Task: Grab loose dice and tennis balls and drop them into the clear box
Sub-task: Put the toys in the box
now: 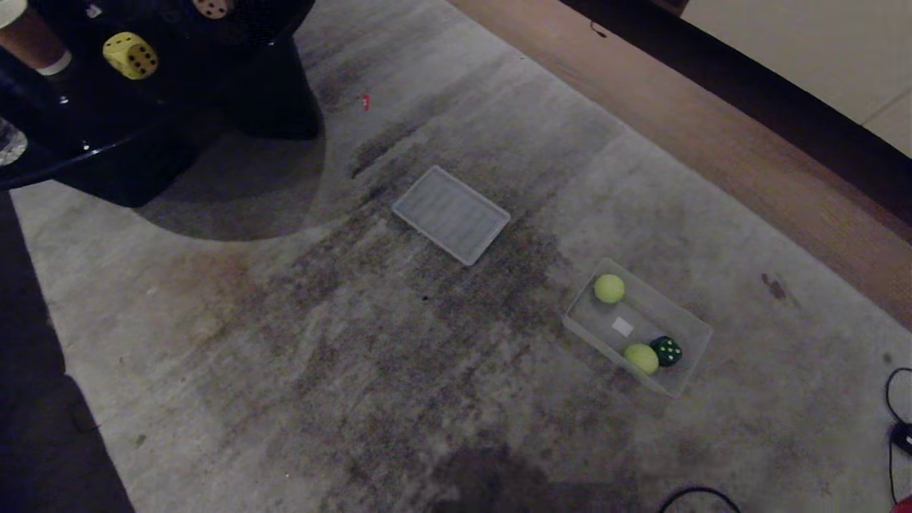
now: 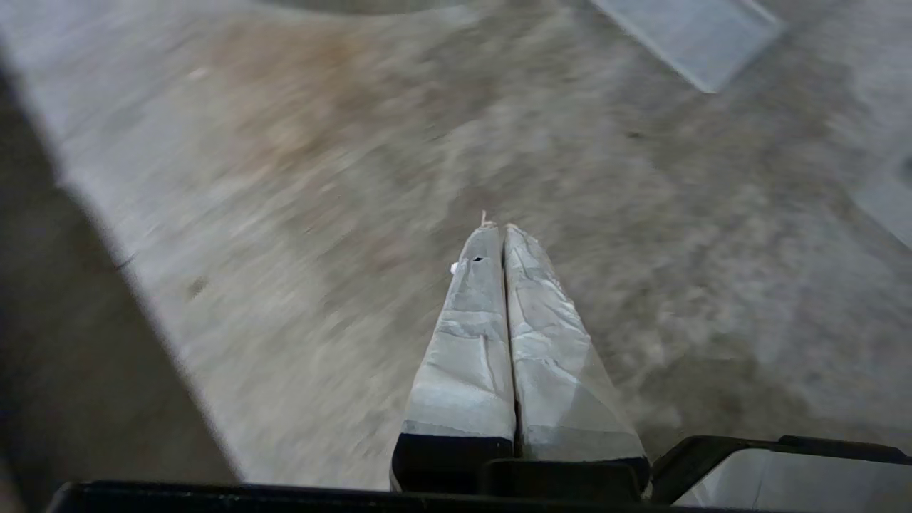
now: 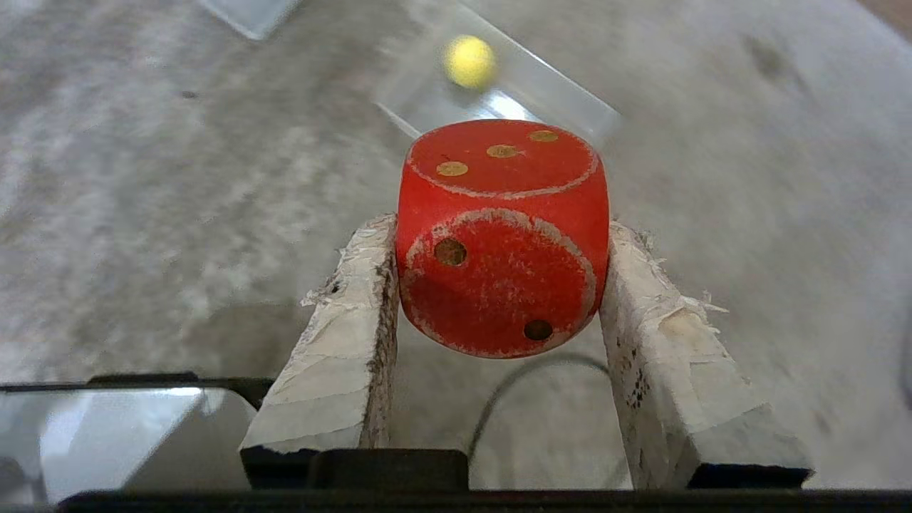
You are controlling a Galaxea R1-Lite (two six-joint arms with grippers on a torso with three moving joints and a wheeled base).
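The right gripper (image 3: 502, 242) is clamped on the red die (image 3: 502, 239), one taped finger (image 3: 342, 342) pressed flat against each side. The die's paint is scuffed along the rounded edges; the two-pip face points back at the wrist camera and the three-pip face is up. It hangs over the carpet with nothing between it and the clear box (image 3: 563, 100) further out, where one tennis ball (image 3: 468, 61) shows. A thin dark cable loops on the floor under the die.

The left gripper (image 2: 502, 231) has its wrinkly tape-wrapped fingers (image 2: 467, 342) pressed together, holding nothing, above bare carpet.

From the head view neither arm shows. The clear box (image 1: 695, 324) sits on the worn, stained grey carpet (image 1: 285, 342), long axis running diagonally, away from the robot and to its left. Inside: a fuzzy tennis ball (image 1: 609, 288) at the far end, another tennis ball (image 1: 641, 358) touching the dark green die (image 1: 667, 351) at the near end, and a small white label (image 1: 622, 326) between them. The ribbed lid (image 1: 451, 214) lies flat, well apart from the box. The yellow die (image 1: 130, 55) and tan die (image 1: 212, 7) sit up on a glossy black table (image 1: 107, 142).
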